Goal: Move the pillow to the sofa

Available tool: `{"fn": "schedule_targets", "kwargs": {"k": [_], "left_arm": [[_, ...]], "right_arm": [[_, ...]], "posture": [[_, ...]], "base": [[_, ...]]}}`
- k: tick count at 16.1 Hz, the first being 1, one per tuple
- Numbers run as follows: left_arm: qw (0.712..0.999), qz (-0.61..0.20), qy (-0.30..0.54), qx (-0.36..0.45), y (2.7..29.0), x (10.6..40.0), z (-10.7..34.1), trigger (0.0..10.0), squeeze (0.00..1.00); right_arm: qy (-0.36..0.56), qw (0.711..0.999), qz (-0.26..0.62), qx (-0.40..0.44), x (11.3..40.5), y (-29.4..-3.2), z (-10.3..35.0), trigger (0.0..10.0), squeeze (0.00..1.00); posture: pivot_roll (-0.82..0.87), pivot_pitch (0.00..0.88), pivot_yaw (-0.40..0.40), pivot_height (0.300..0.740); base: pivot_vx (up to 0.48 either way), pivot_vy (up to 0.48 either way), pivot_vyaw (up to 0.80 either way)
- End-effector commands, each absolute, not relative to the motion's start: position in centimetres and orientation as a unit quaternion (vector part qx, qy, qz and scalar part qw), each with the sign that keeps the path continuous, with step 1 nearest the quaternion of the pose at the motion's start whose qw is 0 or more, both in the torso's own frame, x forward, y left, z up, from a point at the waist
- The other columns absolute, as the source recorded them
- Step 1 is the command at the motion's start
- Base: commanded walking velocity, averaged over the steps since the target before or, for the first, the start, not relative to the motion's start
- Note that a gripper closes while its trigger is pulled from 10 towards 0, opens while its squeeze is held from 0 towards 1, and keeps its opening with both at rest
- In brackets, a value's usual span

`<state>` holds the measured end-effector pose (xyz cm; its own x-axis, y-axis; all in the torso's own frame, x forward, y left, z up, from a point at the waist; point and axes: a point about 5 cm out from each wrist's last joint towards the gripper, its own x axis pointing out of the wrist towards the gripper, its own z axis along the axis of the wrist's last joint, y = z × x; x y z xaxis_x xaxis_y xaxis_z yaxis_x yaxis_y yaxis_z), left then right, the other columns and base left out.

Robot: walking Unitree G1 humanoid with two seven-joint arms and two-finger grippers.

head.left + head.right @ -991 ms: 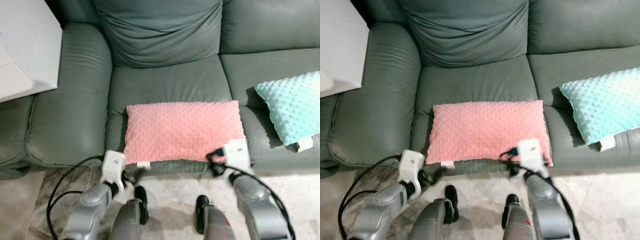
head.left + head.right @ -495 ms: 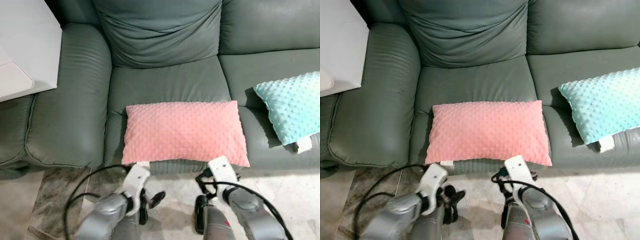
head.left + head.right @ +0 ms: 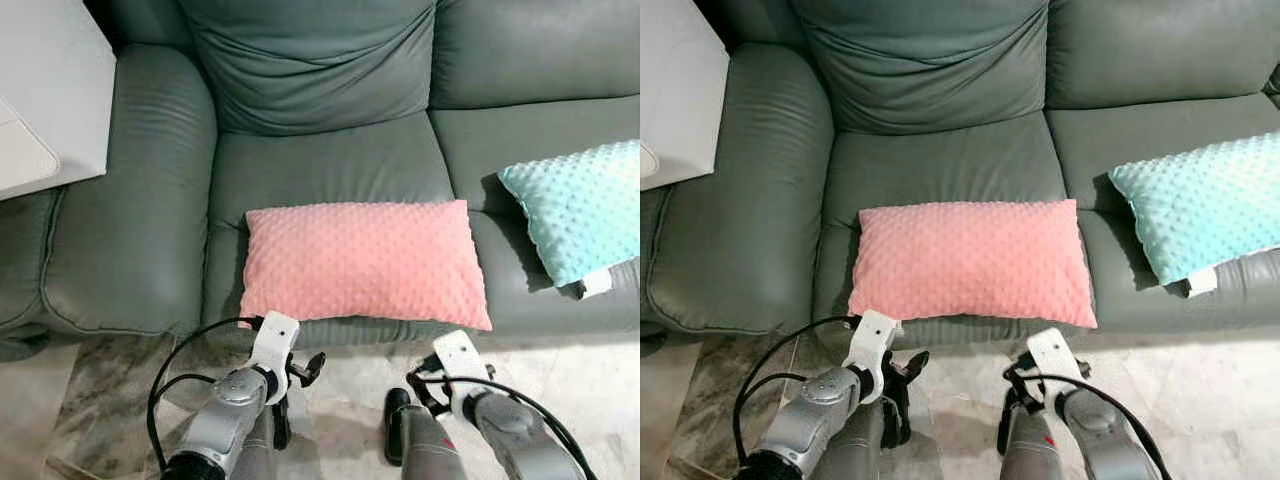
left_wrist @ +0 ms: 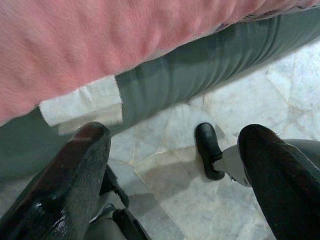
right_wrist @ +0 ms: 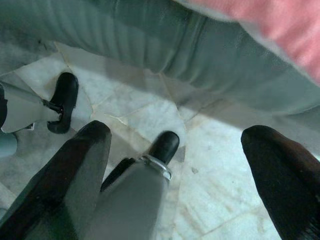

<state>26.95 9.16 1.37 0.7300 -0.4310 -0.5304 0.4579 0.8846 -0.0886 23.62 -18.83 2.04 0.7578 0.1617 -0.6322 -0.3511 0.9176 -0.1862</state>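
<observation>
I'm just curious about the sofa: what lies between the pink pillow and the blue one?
Only bare grey sofa seat, with the seam between two cushions. The pink pillow and blue pillow lie apart, as the left eye view shows.

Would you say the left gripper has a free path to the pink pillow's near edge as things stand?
Probably yes. The left gripper is open and hangs just below the sofa's front edge, with nothing between it and the pink pillow lying on the seat above it.
</observation>
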Motion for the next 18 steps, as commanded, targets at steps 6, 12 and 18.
{"fn": "schedule_targets", "kwargs": {"k": [6,12,18], "left_arm": [[0.946,-0.186,0.265,0.014,9.6,27.0,0.5,10.0,0.0],[0.961,-0.122,0.248,0.031,11.4,30.4,1.4,10.0,0.0],[0.963,-0.104,0.248,0.03,11.4,31.1,1.7,10.0,0.0]], "right_arm": [[0.283,0.941,0.118,-0.145,22.5,-19.5,0.5,10.0,0.0],[0.252,0.952,0.088,-0.149,26.1,-20.8,0.8,10.0,0.0],[0.284,0.939,0.077,-0.178,27.1,-22.2,0.2,10.0,0.0]], "posture": [[-0.03,0.449,0.073,0.74],[-0.02,0.463,0.085,0.74],[0.0,0.484,0.088,0.74]], "base": [[0.0,0.0,0.0],[0.0,0.0,0.0],[0.0,0.0,0.0]]}}
